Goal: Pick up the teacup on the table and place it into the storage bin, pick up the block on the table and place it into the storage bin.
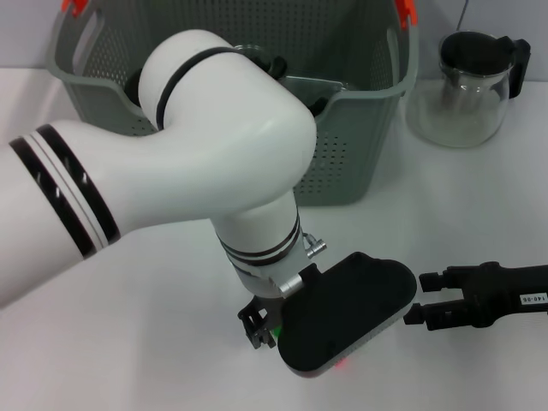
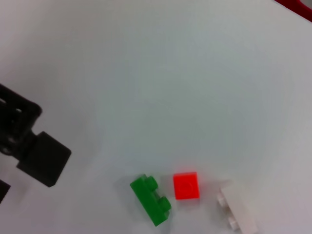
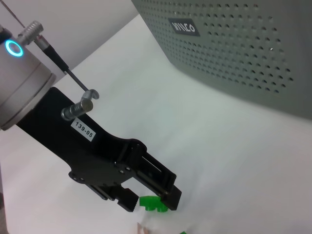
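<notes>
1. Storage bin (image 1: pixel 360 163) across the upper centre of the head view, grey-green, perforated, orange clip at its top right corner; black label with white letters visible in the upper middle of the right wrist view.
2. Glass teapot (image 1: pixel 469 86) with black lid at upper right of the head view, beside the bin, on the white table (image 1: pixel 462 223).
3. Left gripper (image 3: pixel 148 187) down at the table surface, lower centre of the right wrist view; jaws spread, straddling a green block (image 3: pixel 153 204). Not clenched on it yet, as far as can be seen.
4. Left wrist view, lower centre: green block, red block (image 2: pixel 186 185) and white block (image 2: pixel 236 214) in a row, close together on the table.
5. Right gripper (image 1: pixel 419 300) at lower right of the head view, low over the table, pointing toward the left arm. Its jaws stand wide open.
6. Teacup: not identifiable anywhere; bin interior mostly hidden behind the left arm, dark objects glimpsed inside.
7. Judgement: block pickup under way, grasp not closed; lift and drop into bin left to do. Teacup step probably done, unconfirmed.
</notes>
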You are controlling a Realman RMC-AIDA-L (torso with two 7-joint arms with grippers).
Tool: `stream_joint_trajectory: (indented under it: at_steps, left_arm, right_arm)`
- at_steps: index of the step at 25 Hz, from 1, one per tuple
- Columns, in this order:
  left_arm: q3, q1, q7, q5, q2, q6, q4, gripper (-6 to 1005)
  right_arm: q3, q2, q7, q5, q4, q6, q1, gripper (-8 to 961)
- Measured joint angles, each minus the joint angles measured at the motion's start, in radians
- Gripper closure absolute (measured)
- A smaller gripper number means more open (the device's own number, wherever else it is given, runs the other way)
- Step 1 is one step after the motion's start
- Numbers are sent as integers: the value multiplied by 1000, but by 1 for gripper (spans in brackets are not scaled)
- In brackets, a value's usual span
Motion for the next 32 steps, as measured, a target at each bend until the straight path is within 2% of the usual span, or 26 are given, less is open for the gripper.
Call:
stream_joint_trajectory:
  at_steps: [2, 8, 13, 19, 27, 32]
  left_arm:
    - [6, -1, 0, 0, 0, -8, -7, 117]
    - [9, -11, -3, -2, 0, -22, -26, 268]
    - [10, -16, -10, -3, 0, -33, -42, 264]
    - [12, -17, -11, -3, 0, -36, -50, 342]
    - [13, -19, -20, 2, 0, -44, -56, 518]
    - [12, -19, -35, 3, 0, -46, -56, 586]
  right_arm:
    - [0, 0, 0, 0, 2, 2, 0, 42]
    - [0, 0, 0, 0, 3, 6, -1, 42]
    - [0, 0, 0, 0, 5, 14, -3, 42]
    - [0, 0, 0, 0, 5, 17, -5, 42]
    - [0, 0, 0, 0, 2, 18, -11, 42]
    - [0, 0, -1, 0, 2, 18, -12, 42]
